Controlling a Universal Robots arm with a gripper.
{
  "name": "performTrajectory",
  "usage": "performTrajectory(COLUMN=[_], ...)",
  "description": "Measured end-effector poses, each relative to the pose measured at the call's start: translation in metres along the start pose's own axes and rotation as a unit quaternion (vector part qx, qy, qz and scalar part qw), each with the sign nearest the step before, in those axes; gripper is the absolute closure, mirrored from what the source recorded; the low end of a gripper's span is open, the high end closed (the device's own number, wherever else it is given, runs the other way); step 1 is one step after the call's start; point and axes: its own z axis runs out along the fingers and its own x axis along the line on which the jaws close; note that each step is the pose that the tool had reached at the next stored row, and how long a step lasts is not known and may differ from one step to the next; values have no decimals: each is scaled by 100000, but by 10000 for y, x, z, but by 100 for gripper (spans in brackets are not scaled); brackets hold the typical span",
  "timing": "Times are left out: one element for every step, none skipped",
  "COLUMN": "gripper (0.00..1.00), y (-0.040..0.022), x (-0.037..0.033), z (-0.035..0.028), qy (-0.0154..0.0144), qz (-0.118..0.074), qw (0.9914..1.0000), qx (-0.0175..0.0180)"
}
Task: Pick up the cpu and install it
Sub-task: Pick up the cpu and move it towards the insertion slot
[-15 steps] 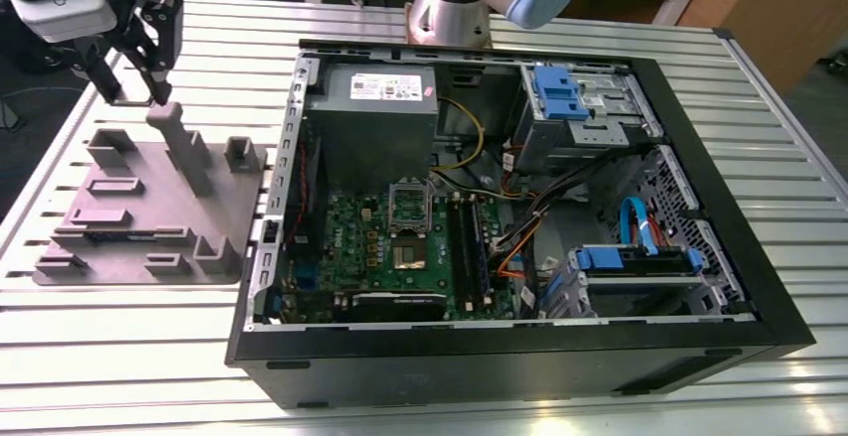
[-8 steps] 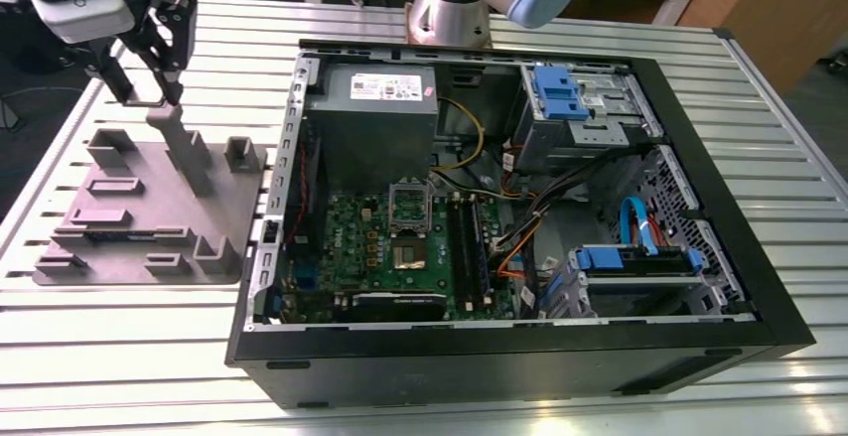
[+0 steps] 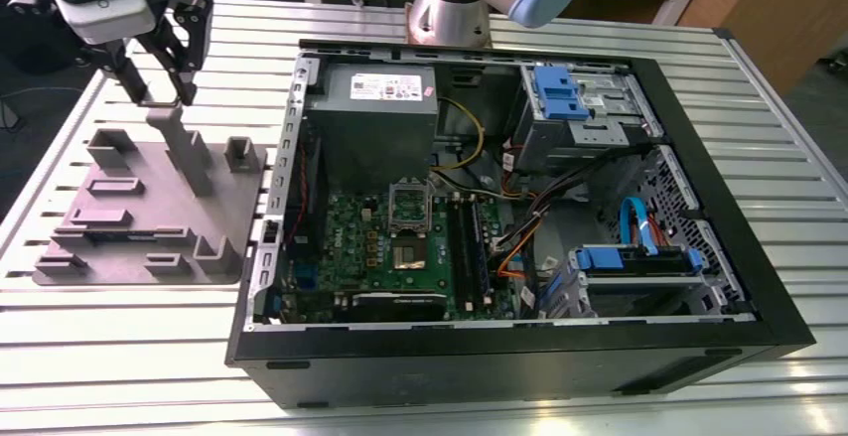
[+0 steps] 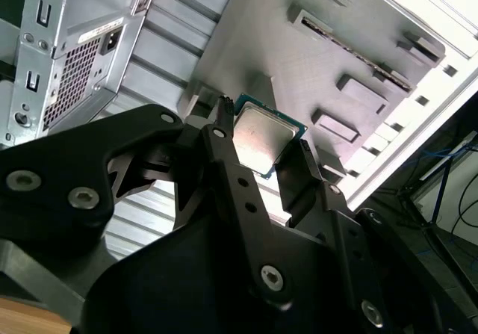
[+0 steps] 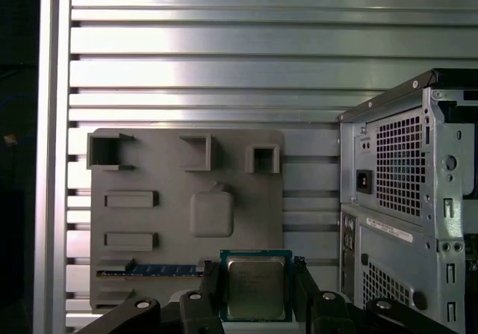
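Observation:
The cpu, a small square chip with a silver-grey metal top and green edge, sits clamped between my black fingers in both wrist views. My gripper is shut on the cpu by two opposite edges. In the exterior view, my gripper hangs above the far end of the grey plastic tray, at that view's upper left. The open computer case lies to the exterior view's right, and the motherboard's socket is uncovered.
The tray has upright posts directly under my gripper, and a dark stick lies in a slot. Inside the case are a grey power-supply box, memory sticks, cables and blue drive brackets. The slatted table surrounds everything.

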Motion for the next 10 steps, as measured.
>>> performTrajectory(gripper=[53, 53, 53, 53, 53, 53, 53, 53, 53, 53], y=[0, 0, 0, 0, 0, 0, 0, 0, 0, 0], x=[-2, -4, -7, -8, -11, -14, -15, -17, -20, -22], z=[0, 0, 0, 0, 0, 0, 0, 0, 0, 0], qy=[-1, 1, 3, 1, 1, 3, 2, 2, 3, 0], qz=[0, 2, 1, 1, 0, 0, 0, -1, -4, -2], qw=[100000, 100000, 100000, 100000, 100000, 100000, 100000, 100000, 100000, 100000], qx=[0, 1, 5, 4, 2, 4, 3, 4, 4, 2])
